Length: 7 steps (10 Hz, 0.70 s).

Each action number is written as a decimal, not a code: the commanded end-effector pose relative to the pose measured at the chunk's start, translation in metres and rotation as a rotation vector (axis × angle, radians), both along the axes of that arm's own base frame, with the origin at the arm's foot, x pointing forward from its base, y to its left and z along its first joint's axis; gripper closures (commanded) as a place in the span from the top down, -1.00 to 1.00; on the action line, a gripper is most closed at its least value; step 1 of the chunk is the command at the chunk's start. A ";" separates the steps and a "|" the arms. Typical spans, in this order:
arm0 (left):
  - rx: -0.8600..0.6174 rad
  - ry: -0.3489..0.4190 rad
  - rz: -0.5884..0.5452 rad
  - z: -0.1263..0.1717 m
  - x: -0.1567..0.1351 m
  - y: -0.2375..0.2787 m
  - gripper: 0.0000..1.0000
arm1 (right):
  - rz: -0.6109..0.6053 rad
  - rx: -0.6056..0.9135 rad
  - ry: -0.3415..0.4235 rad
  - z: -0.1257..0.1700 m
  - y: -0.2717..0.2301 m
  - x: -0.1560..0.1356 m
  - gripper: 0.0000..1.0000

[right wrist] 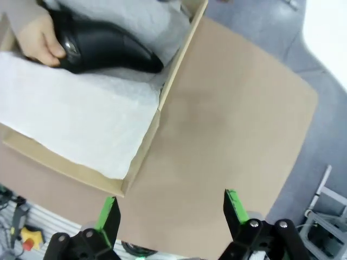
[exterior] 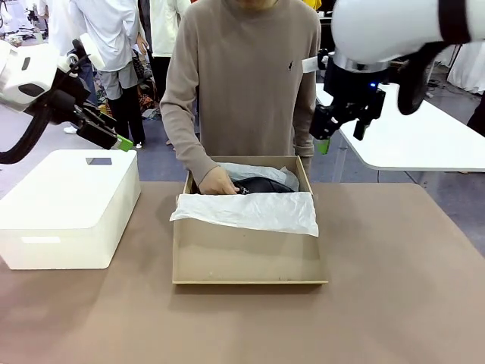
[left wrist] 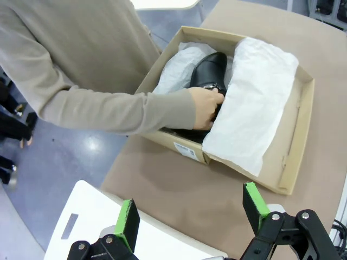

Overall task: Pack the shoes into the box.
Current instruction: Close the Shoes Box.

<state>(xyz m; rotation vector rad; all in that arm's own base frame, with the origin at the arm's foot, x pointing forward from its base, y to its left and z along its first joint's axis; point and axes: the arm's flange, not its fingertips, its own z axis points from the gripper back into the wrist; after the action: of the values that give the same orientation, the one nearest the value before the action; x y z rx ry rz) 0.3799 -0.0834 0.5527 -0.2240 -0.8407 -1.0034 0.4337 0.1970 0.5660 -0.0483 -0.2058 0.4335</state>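
The person's hand (left wrist: pixel 206 107) is closed on the back part of a black shoe (left wrist: pixel 211 70) inside the box (exterior: pixel 242 258), the toe pointing away from the hand; whether a second shoe lies under the hand cannot be told; the tissue (exterior: pixel 250 211) is draped just on the robot's side of the hand, over the front half of the box. The left gripper (left wrist: pixel 190 208) hangs high and well off to one side of the hand, above the white box (exterior: pixel 68 205), its jaws apart and empty; the right gripper (exterior: pixel 339 135) hovers well above the hand on the other side, likewise spread wide and holding nothing. The step in hand looks like seating the shoe; done well, it would lie flat on the lining, leaving room for the pair to nest without scuffing, with the tissue folded over afterwards; both grippers should probably stay clear until the hand leaves the box.
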 end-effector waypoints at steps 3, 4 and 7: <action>-0.013 -0.004 -0.004 0.000 0.000 0.000 1.00 | 0.013 0.026 0.004 -0.004 -0.009 -0.005 1.00; -0.013 -0.004 -0.004 0.000 0.000 0.000 1.00 | 0.013 0.026 0.004 -0.004 -0.009 -0.005 1.00; -0.013 -0.004 -0.004 0.000 0.000 0.000 1.00 | 0.013 0.026 0.004 -0.004 -0.009 -0.005 1.00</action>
<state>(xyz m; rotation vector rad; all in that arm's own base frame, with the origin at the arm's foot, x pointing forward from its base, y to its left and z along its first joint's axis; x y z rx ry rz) 0.3799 -0.0834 0.5527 -0.2240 -0.8407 -1.0034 0.4258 0.1892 0.5591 -0.0139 -0.1979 0.4407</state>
